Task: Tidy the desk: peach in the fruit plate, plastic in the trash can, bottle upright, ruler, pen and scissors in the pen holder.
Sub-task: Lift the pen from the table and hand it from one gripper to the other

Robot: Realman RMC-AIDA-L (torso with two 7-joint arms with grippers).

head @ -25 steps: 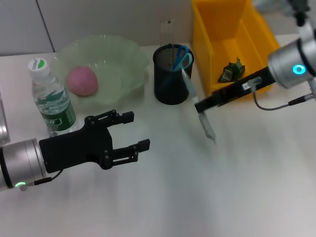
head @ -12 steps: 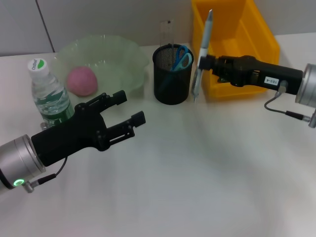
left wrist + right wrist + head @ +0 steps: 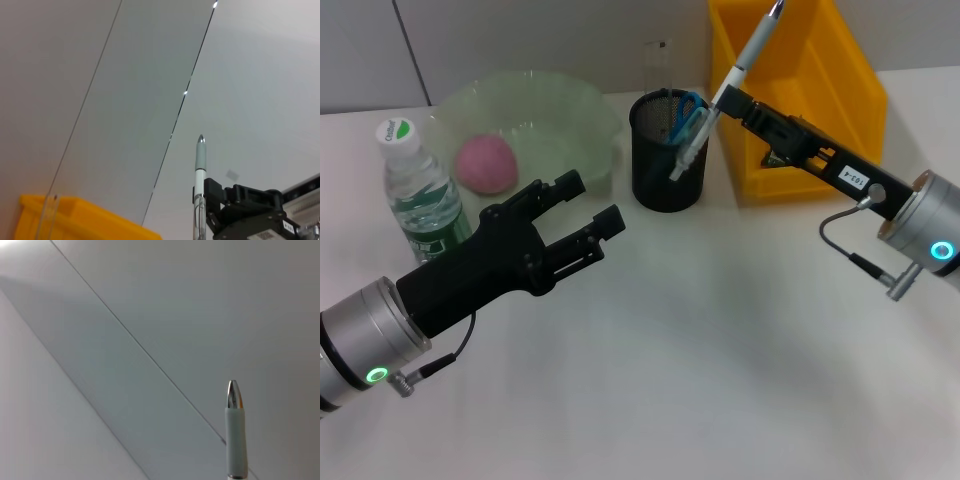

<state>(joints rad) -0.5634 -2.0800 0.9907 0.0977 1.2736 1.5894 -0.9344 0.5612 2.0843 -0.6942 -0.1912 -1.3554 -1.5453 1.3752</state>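
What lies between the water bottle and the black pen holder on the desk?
In the head view, the green fruit plate with the peach in it lies between the bottle and the pen holder.

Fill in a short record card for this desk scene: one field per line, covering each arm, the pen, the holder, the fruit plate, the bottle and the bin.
right gripper: shut on the pen, beside the holder's rim
pen: tilted, lower end in front of the holder's side
pen holder: black mesh cup, upright, blue-handled scissors inside
left gripper: open, empty, above the table in front of the plate
fruit plate: green, holds the peach
bottle: upright, capped
trash can: yellow bin, behind the right arm
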